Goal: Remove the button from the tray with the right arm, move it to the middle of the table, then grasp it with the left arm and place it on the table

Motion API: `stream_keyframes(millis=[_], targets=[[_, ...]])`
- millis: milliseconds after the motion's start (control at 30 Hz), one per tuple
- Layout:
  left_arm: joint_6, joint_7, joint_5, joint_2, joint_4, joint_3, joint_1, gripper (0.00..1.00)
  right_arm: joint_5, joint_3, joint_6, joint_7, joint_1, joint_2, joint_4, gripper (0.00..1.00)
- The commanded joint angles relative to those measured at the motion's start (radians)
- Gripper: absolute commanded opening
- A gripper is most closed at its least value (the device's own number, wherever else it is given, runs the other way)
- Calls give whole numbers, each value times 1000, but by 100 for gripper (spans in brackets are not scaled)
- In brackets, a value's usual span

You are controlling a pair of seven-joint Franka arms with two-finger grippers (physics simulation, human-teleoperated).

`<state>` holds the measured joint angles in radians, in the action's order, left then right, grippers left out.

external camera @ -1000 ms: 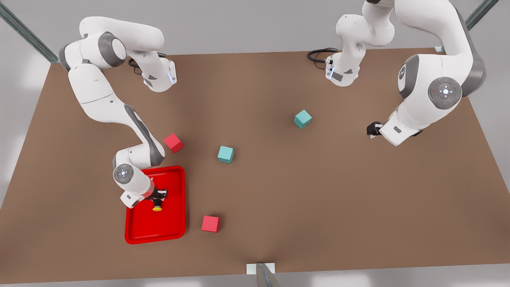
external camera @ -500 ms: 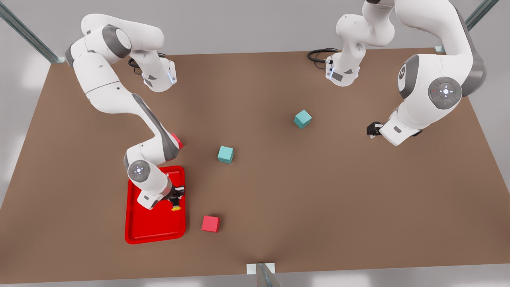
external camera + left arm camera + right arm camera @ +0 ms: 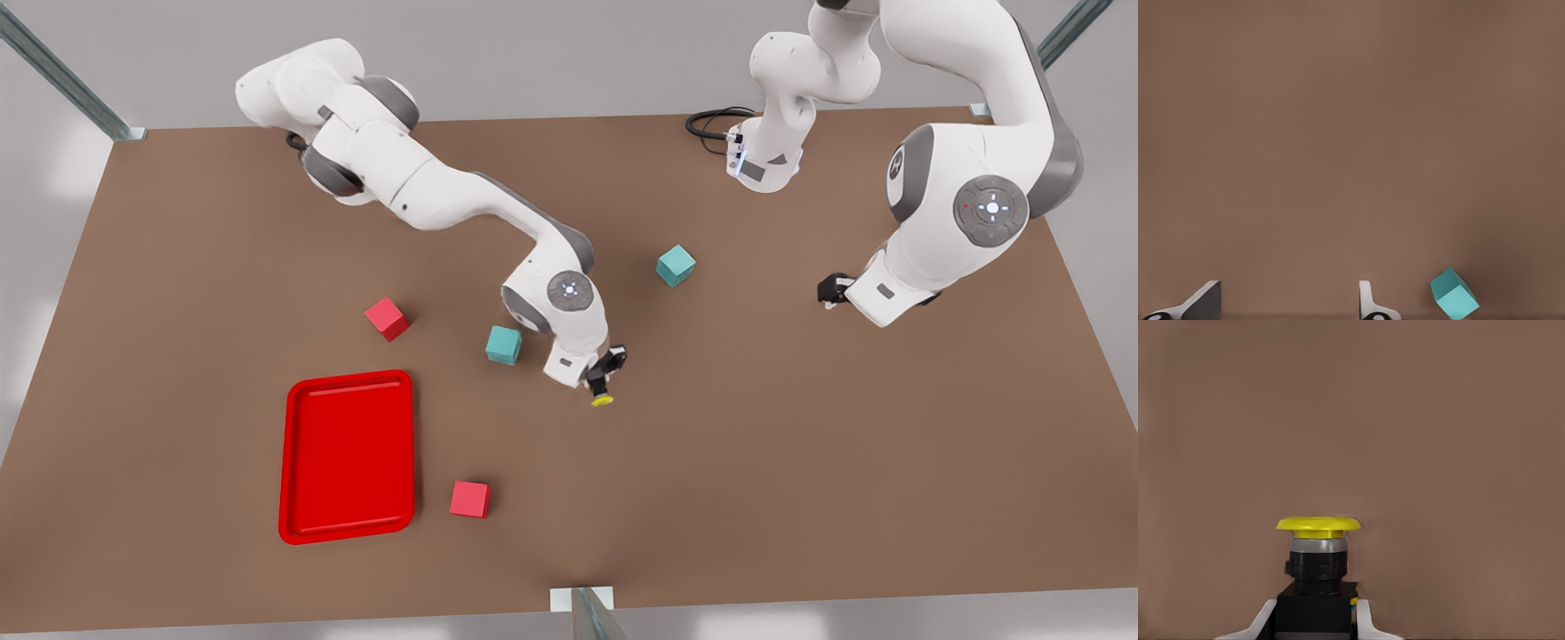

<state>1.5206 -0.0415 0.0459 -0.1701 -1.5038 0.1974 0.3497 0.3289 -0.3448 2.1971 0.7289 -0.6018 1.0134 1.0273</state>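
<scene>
The button (image 3: pixel 602 396), black body with a yellow cap (image 3: pixel 1319 524), hangs above the table (image 3: pixel 765 444) near its middle. My right gripper (image 3: pixel 605 372) is shut on its black body (image 3: pixel 1317 613), with the cap pointing away from the wrist. The red tray (image 3: pixel 347 453) lies bare at the front view's left, well apart from the gripper. My left gripper (image 3: pixel 831 289) waits over the table at the front view's right. Its fingers (image 3: pixel 1205 300) stand apart with nothing between them.
A teal cube (image 3: pixel 503 345) sits just beside the right arm's wrist, and another teal cube (image 3: pixel 676 265) (image 3: pixel 1453 293) lies between the two grippers. Two red cubes (image 3: pixel 387 317) (image 3: pixel 469 499) flank the tray. A black cable (image 3: pixel 711 120) lies by the far edge.
My right gripper has carried the button out of the tray and toward the front view's right, to the table's middle. The left arm has stayed put.
</scene>
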Motion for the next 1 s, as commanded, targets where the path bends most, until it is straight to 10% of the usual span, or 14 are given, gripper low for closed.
stream_keyframes(millis=[0,267,333,533,667,800,967], targets=[[0,0,0,0,1,1,0,100,-30,66,-23,733,-88,45,-70,39],[16,-1,0,-16,1,1,0,100,-97,104,-2,727,-159,132,-142,42],[16,-1,0,-16,1,1,0,100,-96,115,26,728,-162,139,-142,99],[21,-1,2,-22,1,1,-1,100,-99,129,47,716,-148,96,-124,100],[21,-35,0,-29,1,-1,17,100,-136,54,-555,152,74,-237,-98,100],[191,-1090,-179,-233,1,-3,506,100,-180,41,-542,-839,582,-748,339,100],[621,-1896,-178,-485,20,1,617,100,-166,44,-651,-812,666,-828,379,100]])
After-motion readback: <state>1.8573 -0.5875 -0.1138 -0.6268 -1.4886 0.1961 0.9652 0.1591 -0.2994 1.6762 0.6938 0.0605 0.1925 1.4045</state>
